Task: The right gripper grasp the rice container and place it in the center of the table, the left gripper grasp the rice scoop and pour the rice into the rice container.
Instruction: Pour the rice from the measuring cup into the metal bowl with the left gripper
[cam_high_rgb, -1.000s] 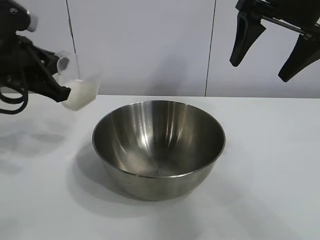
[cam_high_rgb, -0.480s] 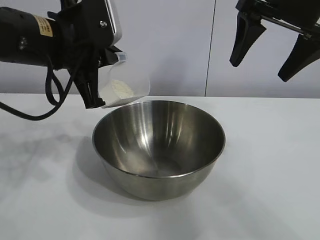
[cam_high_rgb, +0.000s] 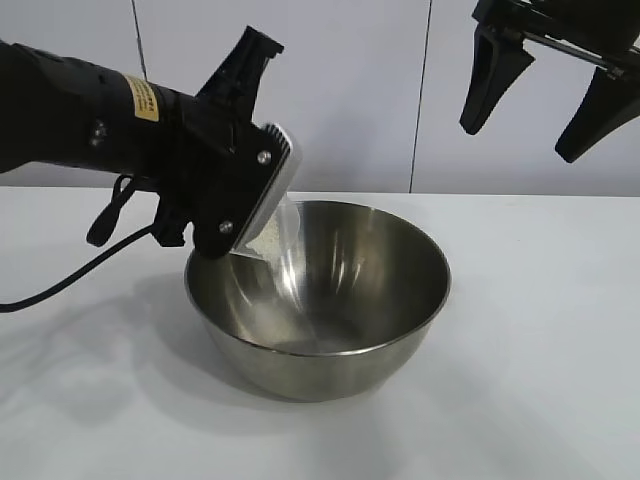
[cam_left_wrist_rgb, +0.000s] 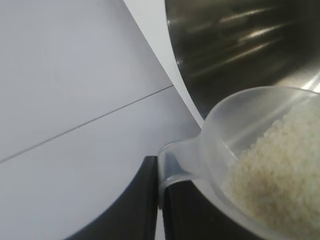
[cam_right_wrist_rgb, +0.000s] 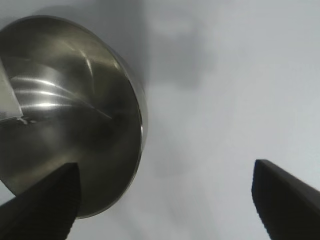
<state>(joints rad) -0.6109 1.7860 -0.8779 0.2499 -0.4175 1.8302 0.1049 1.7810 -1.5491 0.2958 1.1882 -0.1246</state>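
Presently the rice scoop (cam_high_rgb: 268, 215) is tipped steeply over the left rim of the rice container (cam_high_rgb: 318, 298), its mouth turned down into the bowl's interior. Rice (cam_left_wrist_rgb: 280, 175) lies heaped against the lowered wall of the scoop, close to the lip; whether grains have reached the bowl floor cannot be told. The left claw (cam_high_rgb: 240, 205) is clamped shut on the scoop by its small handle tab, as the left wrist view shows, with the arm reaching in from the desk's left side.

The container stands near the centre of the desk (cam_high_rgb: 540, 400), upright and apart from the right claw (cam_high_rgb: 545, 95), which hangs high above the desk's far right area with its fingers spread wide and nothing between them.

Handling assessment: the scoop appears light, thin-walled and somewhat flexible, with smooth plastic likely to slip; the handle tab seems the only sound purchase, and it is narrow, so a firm pinch is judged necessary while the load shifts. The rice is loose and will run suddenly once the angle passes a point. The container looks stiff, polished and comparatively heavy; its rim is the sensible place to take hold. Its placement step appears complete; the pour appears under way.
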